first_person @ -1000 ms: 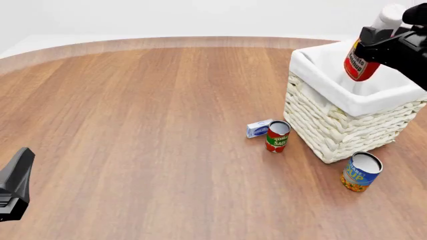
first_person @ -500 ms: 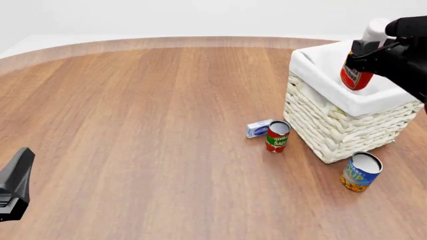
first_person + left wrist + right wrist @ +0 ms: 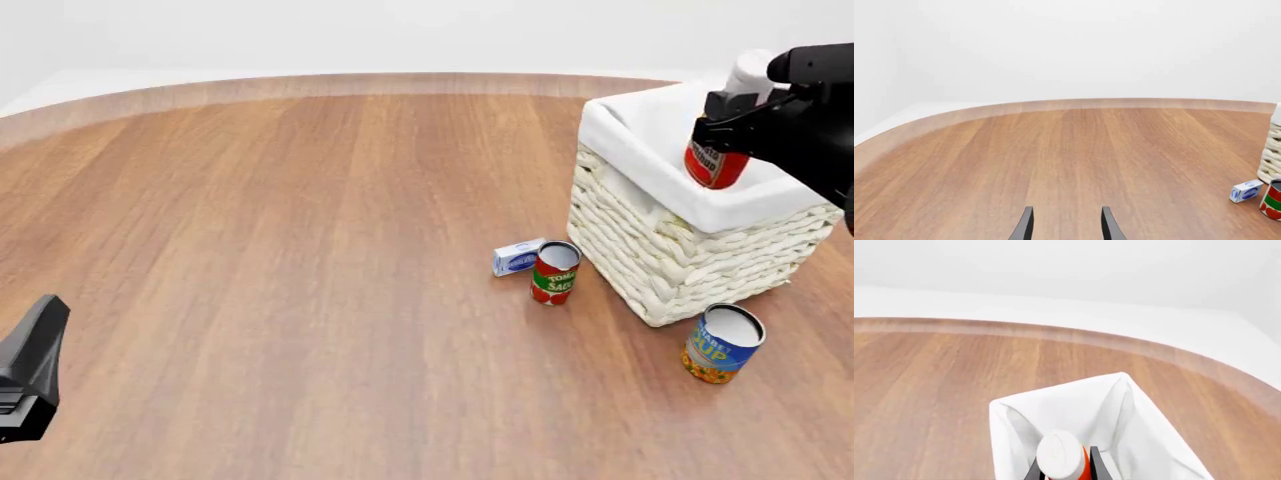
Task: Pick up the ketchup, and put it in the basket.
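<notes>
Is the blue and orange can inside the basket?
No, the blue and orange can stands on the table outside the basket.

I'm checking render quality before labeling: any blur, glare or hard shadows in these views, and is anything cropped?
Front view: sharp, flat even light, only faint shadows beside the basket; the right gripper holding the ketchup runs off the frame edge. Right wrist view: sharp, no glare; the ketchup's white cap is cropped at the frame edge. Left wrist view: sharp; the left gripper is cut off.

wooden table: basket, cans, box
</notes>
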{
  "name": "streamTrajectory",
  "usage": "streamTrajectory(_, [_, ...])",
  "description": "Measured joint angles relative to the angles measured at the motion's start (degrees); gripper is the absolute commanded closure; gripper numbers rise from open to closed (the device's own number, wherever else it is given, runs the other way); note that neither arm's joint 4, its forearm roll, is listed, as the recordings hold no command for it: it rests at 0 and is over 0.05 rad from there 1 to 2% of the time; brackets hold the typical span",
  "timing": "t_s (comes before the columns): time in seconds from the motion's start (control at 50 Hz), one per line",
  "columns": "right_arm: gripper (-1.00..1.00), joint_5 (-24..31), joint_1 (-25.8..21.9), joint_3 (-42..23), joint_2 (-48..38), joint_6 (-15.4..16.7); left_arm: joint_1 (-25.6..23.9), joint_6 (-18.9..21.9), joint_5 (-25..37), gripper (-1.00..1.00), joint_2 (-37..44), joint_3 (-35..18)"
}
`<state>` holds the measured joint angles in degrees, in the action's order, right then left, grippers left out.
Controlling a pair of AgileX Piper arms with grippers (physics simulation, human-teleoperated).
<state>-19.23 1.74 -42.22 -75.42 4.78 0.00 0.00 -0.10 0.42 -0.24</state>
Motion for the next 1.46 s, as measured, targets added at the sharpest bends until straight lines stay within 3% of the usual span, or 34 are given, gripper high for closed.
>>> streamTrajectory(0.58, [1.00, 0.2, -0.3, -0.4, -1.0, -0.3, 0.0, 0.0, 0.0, -1.00, 0.0, 0.0])
streamTrajectory(0.6, [-1.00, 0.2, -0.3, -0.4, -1.0, -0.3, 0.0, 0.0, 0.0, -1.00, 0.0, 0.0])
streamTrajectory(1.1, [-1.00, 0.5, -0.8, -1.0, -0.3, -2.7, 0.0, 0.0, 0.0, -1.00, 0.0, 0.0])
streamTrajectory(1.46, [-1.00, 0.8, -2.2, -1.6, 2.0, -6.3, 0.0, 0.0, 0.0, -1.00, 0.0, 0.0])
